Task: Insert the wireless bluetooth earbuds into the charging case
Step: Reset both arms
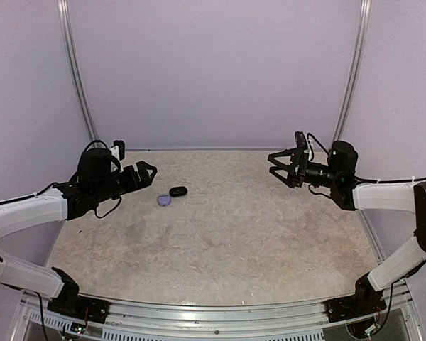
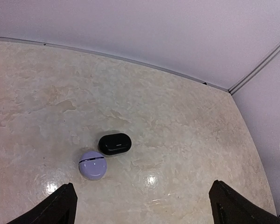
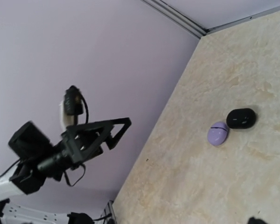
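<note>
Two small cases lie side by side on the table, both shut: a black oval case (image 1: pixel 178 191) and a lavender round case (image 1: pixel 164 200). They also show in the left wrist view, black (image 2: pixel 115 143) and lavender (image 2: pixel 93 164), and in the right wrist view, black (image 3: pixel 241 118) and lavender (image 3: pixel 218 133). No earbuds are in view. My left gripper (image 1: pixel 148 172) is open and empty, hovering just left of the cases; its fingers (image 2: pixel 65 205) frame the bottom of its view. My right gripper (image 1: pixel 275 167) is open and empty, raised at the far right.
Lavender walls enclose the marbled table (image 1: pixel 227 234) on three sides, with metal corner rails (image 1: pixel 351 71). The cases lie left of centre, toward the back wall. The left arm (image 3: pixel 60 149) shows in the right wrist view.
</note>
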{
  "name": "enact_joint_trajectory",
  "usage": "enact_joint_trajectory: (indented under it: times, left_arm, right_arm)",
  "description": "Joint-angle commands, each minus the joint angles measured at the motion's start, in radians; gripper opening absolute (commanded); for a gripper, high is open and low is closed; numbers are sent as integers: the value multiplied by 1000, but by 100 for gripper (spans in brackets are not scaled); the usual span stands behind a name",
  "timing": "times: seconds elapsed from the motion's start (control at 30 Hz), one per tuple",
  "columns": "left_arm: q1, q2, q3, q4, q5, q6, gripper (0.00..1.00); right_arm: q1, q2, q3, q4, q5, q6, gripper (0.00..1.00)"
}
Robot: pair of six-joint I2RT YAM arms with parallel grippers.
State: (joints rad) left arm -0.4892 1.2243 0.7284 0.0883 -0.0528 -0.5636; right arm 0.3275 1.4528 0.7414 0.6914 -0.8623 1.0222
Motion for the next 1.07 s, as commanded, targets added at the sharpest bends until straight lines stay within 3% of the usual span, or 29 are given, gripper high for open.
enact_joint_trajectory:
  times: [0.0, 0.27, 0.6, 1.03]
  left_arm:
    - [-88, -23, 45, -43, -126, 66, 99]
    - [-228, 61, 32, 43, -181, 90, 99]
    - [-257, 97, -18, 139, -183, 83, 99]
    - [-256, 89, -32, 150, -214, 88, 99]
  right_arm:
    - [-21, -39, -22, 99, -26, 43, 100]
    - [-33, -112, -99, -65, 60, -193, 100]
    - [-54, -127, -203, -35, 68, -232, 100]
    - [-56, -131, -200, -30, 69, -242, 100]
